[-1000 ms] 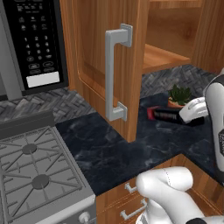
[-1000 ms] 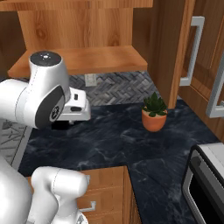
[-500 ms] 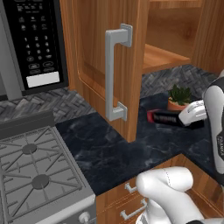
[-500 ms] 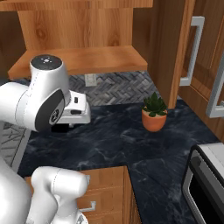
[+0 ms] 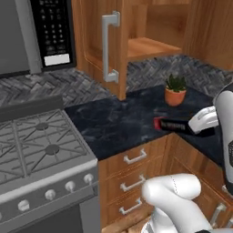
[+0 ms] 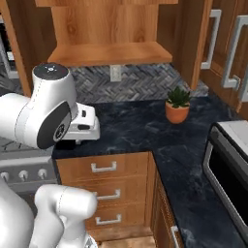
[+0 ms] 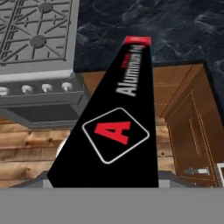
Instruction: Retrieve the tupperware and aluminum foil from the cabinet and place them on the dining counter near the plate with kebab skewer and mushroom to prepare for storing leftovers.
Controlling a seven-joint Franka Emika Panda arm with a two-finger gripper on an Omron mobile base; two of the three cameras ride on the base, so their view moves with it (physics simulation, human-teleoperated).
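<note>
The aluminum foil [image 5: 172, 124] is a long black box with a red end and a red "A" logo. My gripper [image 5: 195, 128] is shut on its near end and holds it level above the front edge of the dark counter [image 5: 123, 123]. In the hand view the aluminum foil [image 7: 118, 127] runs away from me over the counter edge and wooden drawers, hiding my fingertips. The open cabinet [image 5: 150, 45] with a bare wooden shelf [image 6: 109, 53] hangs above the counter. The tupperware and the plate are out of view.
A potted plant [image 5: 175, 91] [image 6: 177, 106] stands on the counter under the cabinet. The cabinet door [image 5: 98, 45] swings out to the left. A stove [image 5: 36, 145] sits left, a microwave [image 5: 50, 32] above it. Another appliance [image 6: 227, 164] rests on the counter's right leg.
The whole picture has shifted: the base has backed away from the counter, bringing the stove and drawers into view. The foil box stays in my grip and has come out with me.
</note>
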